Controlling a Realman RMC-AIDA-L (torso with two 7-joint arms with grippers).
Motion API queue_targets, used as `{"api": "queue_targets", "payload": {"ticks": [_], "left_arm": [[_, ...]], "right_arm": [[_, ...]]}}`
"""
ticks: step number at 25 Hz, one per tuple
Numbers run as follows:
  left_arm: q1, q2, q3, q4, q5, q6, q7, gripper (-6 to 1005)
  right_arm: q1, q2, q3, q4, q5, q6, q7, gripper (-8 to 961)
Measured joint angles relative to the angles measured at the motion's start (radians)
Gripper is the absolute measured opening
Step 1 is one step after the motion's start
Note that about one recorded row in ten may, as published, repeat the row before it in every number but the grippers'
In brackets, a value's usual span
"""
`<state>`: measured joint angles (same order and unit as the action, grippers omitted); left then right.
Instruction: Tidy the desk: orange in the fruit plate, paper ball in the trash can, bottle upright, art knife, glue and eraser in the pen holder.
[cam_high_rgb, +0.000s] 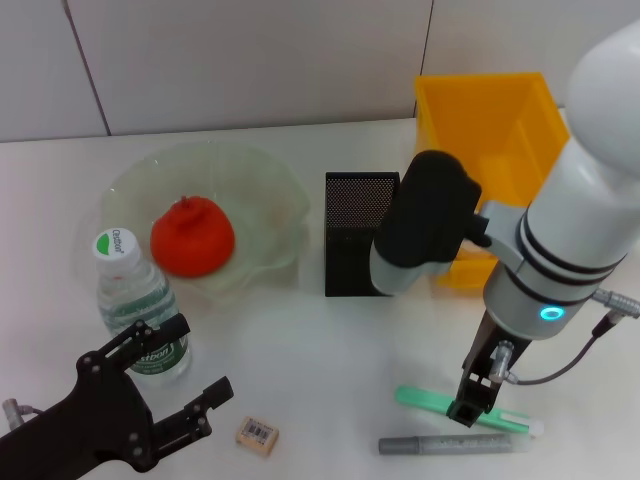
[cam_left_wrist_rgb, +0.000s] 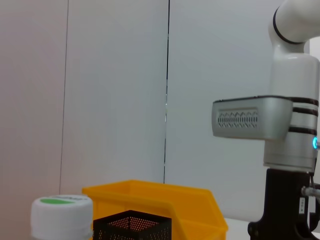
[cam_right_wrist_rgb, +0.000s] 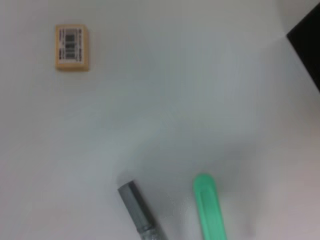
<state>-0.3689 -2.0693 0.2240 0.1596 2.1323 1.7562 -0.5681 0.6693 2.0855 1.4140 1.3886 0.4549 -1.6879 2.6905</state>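
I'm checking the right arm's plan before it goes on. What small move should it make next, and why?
Probably lower the right pincer straight down onto the green art knife, which lies flat on the table right beneath it, next to a grey pen-like stick. The orange already sits in the fruit plate and the bottle stands upright, so the small items remain.

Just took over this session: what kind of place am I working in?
Likely a staged indoor desk setup: white tabletop against plain pale wall panels, with a black square mesh pen holder and a tiny tan barcode-labelled eraser.
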Motion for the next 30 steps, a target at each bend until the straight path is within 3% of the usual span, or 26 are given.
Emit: {"api": "queue_targets", "payload": {"ticks": [7,21,27,30], "left_arm": [[0.001,0.000,0.000,0.000,0.000,0.000,-0.002,800],[-0.002,0.000,0.000,0.000,0.000,0.000,-0.008,800],[-0.002,0.000,0.000,0.000,0.000,0.000,-0.009,800],[-0.002,0.000,0.000,0.000,0.000,0.000,-0.009,800]], "right_arm": [[0.005,-0.001,-0.062,-0.020,0.000,0.032,-0.010,574],[0.001,0.000,-0.064,-0.029,0.009,0.056,-0.047,556],[0.000,0.001,-0.064,-0.048,0.011,0.072,-0.049,452],[0.000,0.001,-0.064,-0.058,0.012,0.078,-0.050,453]]}}
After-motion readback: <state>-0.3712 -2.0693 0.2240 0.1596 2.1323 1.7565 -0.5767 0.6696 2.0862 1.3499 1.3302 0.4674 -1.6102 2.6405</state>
